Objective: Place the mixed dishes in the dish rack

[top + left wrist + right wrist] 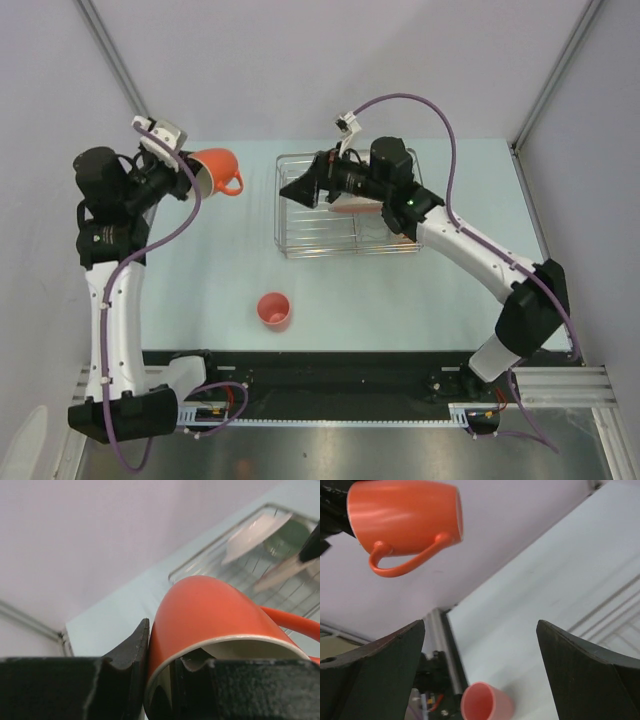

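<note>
My left gripper (162,655) is shut on the rim of the orange-red mug (215,615), one finger outside the wall and one inside. The mug (218,170) hangs above the table, left of the dish rack (330,251), with its handle toward the rack. A white plate (252,535), a pale green bowl (292,535) and a pink-and-cream plate (285,570) stand in the rack. My right gripper (298,190) hovers open over the rack's left end, holding nothing. The pinkish cup (274,310) stands upright on the table near the front.
The right arm covers much of the rack's middle in the top view. Grey walls with metal posts (110,50) close in the back and sides. A black rail (330,370) runs along the near table edge.
</note>
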Available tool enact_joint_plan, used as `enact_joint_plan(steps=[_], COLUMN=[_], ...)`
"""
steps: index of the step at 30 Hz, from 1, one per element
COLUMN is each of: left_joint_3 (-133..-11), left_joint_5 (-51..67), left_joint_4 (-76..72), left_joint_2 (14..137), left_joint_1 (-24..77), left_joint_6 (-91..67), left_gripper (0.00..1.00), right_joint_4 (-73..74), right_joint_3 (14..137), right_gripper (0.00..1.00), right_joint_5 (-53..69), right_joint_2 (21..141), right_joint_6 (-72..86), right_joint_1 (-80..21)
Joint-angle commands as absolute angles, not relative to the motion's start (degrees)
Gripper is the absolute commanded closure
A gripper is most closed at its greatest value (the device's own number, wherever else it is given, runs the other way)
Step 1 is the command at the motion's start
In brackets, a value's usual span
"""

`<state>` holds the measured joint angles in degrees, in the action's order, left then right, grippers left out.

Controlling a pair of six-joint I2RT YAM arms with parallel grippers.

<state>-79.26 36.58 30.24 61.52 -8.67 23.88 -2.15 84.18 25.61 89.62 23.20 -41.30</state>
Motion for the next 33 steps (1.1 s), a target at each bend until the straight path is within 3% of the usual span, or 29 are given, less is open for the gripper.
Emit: enact_joint_plan(steps=[1, 7, 14, 25, 33], left_joint_3=[-75.52, -67.16, -64.43, -61.88, -57.57], left_joint_5=[43.34, 39.82, 41.13, 43.59, 42.45], left_joint_4=[9.17, -1.66, -0.53, 2.11, 4.22], left_joint_2=[57.84, 55.28, 54.67, 52.91, 50.71], left_joint_1=[-5.29, -0.62, -0.53, 4.22, 8.0], left_joint_6=[7.94, 5.45, 12.03, 22.67, 31.11], left_gripper=[1.0, 1.0, 1.0, 1.0, 1.0], right_joint_4=[-30.6, -55.57, -71.09, -74.97, -76.1], right_joint_3=[79.12, 71.82, 70.58, 73.03, 77.08], right_gripper=[0.0, 0.0, 0.13, 0.22, 0.41], right_joint_5=[44.99, 44.13, 43.07, 41.66, 42.63], right_joint_2=[93.16, 95.27, 102.12, 109.86, 112.67], right_joint_6=[55.2, 76.62, 95.87, 103.18, 105.99], right_joint_1=[-40.08, -41.57, -42.71, -44.12, -44.82])
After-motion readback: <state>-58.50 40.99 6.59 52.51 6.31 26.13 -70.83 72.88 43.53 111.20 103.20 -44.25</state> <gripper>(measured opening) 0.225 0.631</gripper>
